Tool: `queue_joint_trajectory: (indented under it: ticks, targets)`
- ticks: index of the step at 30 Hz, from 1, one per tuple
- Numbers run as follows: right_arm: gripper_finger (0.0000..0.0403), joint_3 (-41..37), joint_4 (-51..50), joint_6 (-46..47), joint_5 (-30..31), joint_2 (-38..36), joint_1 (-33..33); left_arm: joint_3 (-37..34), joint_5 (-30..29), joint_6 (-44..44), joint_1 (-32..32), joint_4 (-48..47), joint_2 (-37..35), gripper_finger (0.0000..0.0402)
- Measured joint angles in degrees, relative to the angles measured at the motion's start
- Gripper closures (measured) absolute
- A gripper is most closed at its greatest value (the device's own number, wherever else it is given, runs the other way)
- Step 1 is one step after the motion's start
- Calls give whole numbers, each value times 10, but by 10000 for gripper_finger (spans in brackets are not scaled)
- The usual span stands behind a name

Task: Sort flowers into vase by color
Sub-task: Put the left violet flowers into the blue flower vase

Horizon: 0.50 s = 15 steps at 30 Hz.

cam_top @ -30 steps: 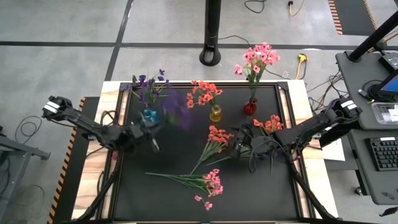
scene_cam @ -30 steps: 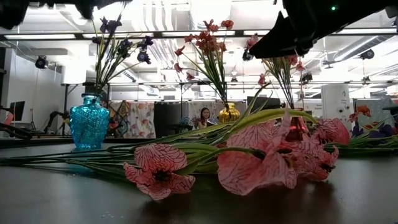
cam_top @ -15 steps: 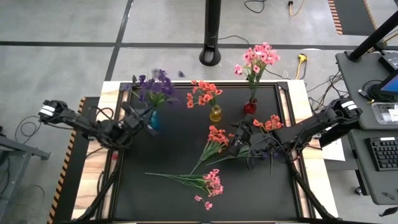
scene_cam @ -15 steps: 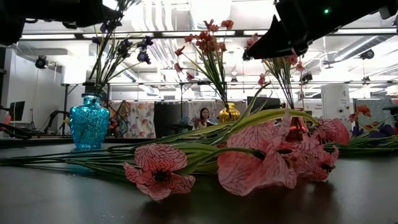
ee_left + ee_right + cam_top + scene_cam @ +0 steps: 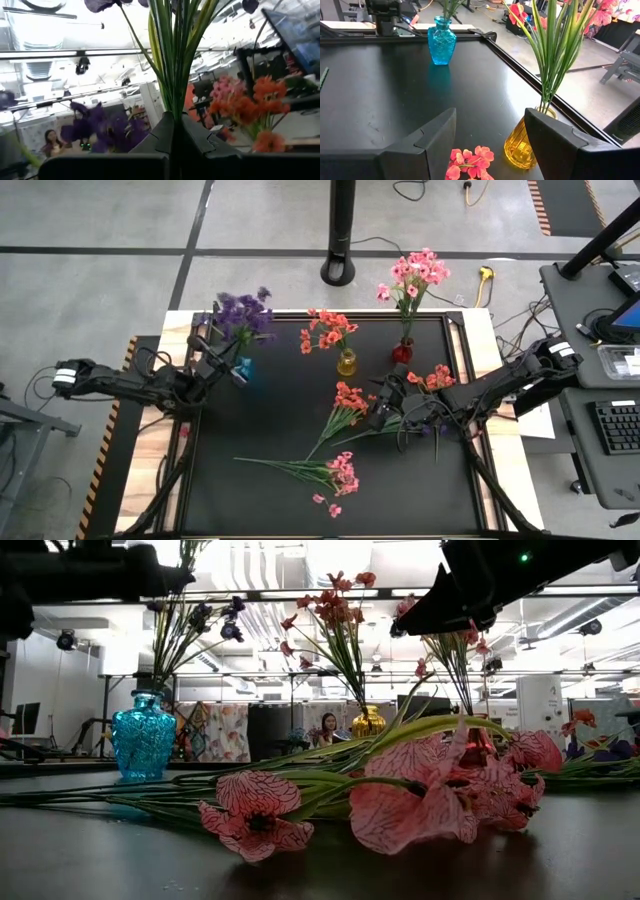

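My left gripper (image 5: 213,358) hovers at the table's far left beside the blue vase (image 5: 241,367), shut on a purple flower spray (image 5: 172,60). The spray's blossoms (image 5: 243,309) crowd over the vase with other purple flowers. Orange-red flowers stand in the yellow vase (image 5: 346,363) and pink ones in the red vase (image 5: 402,353). An orange-red spray (image 5: 345,400) and a pink spray (image 5: 338,471) lie flat on the black mat. My right gripper (image 5: 490,145) hangs open above the mat, over orange-red blossoms (image 5: 470,161). My left gripper pinches a bundle of several green stems (image 5: 172,107) between its two shut fingers, low on the stems. The fingers slant upward, and the stems run on past the fingertips along them. The spray is lifted clear of the mat, blossoms uppermost.
More orange-red blossoms (image 5: 432,378) lie by my right arm. A raised black frame (image 5: 520,65) rims the mat. A dark pole base (image 5: 340,272) stands beyond the far edge. Open mat lies between the blue vase and the lying sprays.
My left gripper has drawn back toward the table's left and far edges and turned, keeping shut on the purple spray. The blossoms have swung from over the mat to over the blue vase at the far left.
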Motion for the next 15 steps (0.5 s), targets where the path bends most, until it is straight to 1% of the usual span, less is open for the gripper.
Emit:
queue_joint_trajectory:
  ticks: [6, 10, 15]
  targets:
    - [174, 0, -2, 2, 0, 0, 0, -26, 1, -30, 36, 1, -7, 401]
    - [174, 0, -2, 2, 0, 0, 0, -33, 14, -51, 37, 2, -7, 401]
    - [174, 0, -2, 2, 0, 0, 0, -38, -2, -67, 37, 1, -7, 401]
